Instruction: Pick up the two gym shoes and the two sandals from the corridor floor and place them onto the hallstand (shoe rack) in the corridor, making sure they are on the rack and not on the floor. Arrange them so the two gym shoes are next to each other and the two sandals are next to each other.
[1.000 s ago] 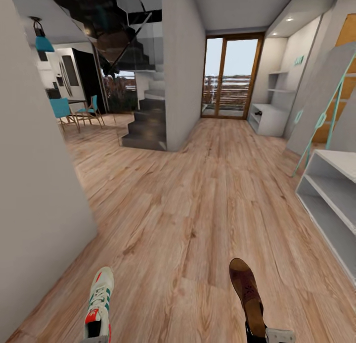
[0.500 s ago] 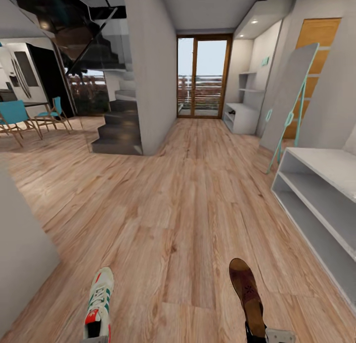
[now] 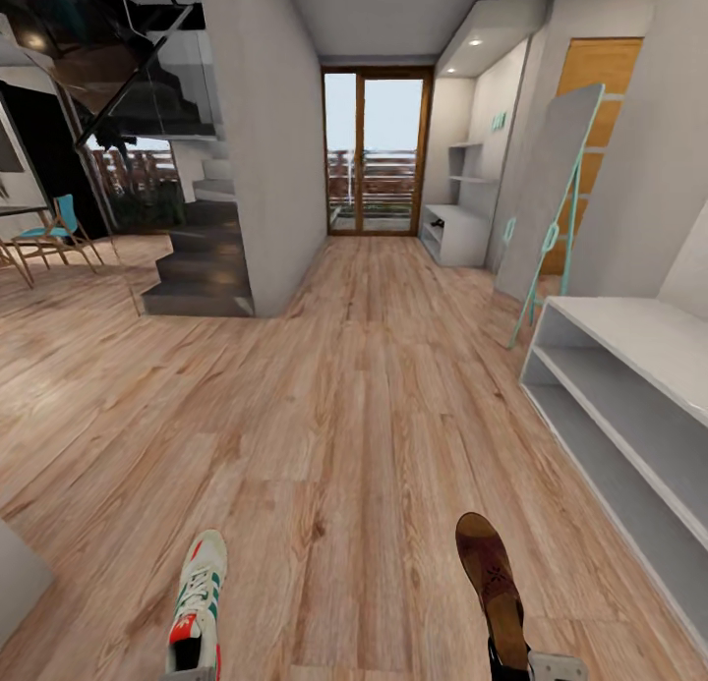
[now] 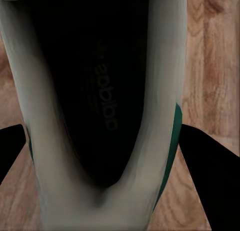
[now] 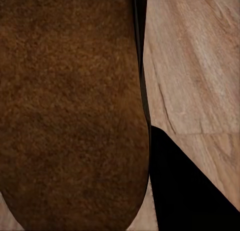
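The hallstand [image 3: 629, 386] now fills more of the 3 o'clock side than a second ago, so delivery nears: left end effector [image 4: 102, 156] grasping a gym shoe [image 3: 197, 602], right [image 3: 536, 666] a sandal [image 3: 492, 583].

A light brown wood-grain plank floor [image 3: 364, 386] runs the length of a corridor to a tall wood-framed glass door [image 3: 377, 150] showing daylight and an outside railing. A pale grey partition wall [image 3: 258, 141] stands on the left, with a dark grey staircase [image 3: 197, 263] beside it. Teal chairs with wooden legs [image 3: 51, 237] stand at far left. On the right, a grey panel with a teal frame [image 3: 546, 195] leans against the wall in front of an orange wooden door [image 3: 600, 72]. A recessed ceiling spotlight [image 3: 476, 41] is lit above a white alcove shelf unit [image 3: 454, 231].
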Motion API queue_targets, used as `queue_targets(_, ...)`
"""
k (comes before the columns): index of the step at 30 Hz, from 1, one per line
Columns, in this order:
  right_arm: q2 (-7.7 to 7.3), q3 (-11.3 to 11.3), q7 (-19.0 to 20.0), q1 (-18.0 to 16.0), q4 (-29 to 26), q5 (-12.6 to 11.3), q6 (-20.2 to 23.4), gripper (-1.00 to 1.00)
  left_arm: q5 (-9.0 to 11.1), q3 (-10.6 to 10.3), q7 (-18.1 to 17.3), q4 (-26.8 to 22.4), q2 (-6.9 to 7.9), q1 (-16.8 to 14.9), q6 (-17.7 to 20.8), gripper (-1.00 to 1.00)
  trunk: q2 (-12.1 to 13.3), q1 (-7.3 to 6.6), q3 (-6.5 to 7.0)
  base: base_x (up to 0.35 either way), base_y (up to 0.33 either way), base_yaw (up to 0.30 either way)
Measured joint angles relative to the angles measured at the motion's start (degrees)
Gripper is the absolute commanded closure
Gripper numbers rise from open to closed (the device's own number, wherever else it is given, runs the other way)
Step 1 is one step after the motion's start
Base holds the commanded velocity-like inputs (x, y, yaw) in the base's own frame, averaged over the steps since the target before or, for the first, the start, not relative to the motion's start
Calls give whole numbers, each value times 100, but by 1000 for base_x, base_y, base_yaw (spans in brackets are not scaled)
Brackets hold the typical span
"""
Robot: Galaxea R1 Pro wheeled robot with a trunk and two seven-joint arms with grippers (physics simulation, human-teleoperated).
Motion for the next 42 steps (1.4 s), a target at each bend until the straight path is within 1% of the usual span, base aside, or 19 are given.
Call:
queue_targets(15, 5, -3, -9, 0, -11, -8, -3, 100, 6, -2, 7, 0, 0, 0, 0, 100, 0, 0, 0, 339, -74, -1)
queue_targets(20, -24, -1, -1, 0, -3, -1, 0, 100, 6, -2, 7, 0, 0, 0, 1, 100, 0, 0, 0, 339, -74, 0)
queue_targets(42, 4, 9, 2, 0, 0, 15, -2, 100, 6, 0, 9, 0, -1, 0, 0, 100, 0, 0, 0, 339, -74, 0)
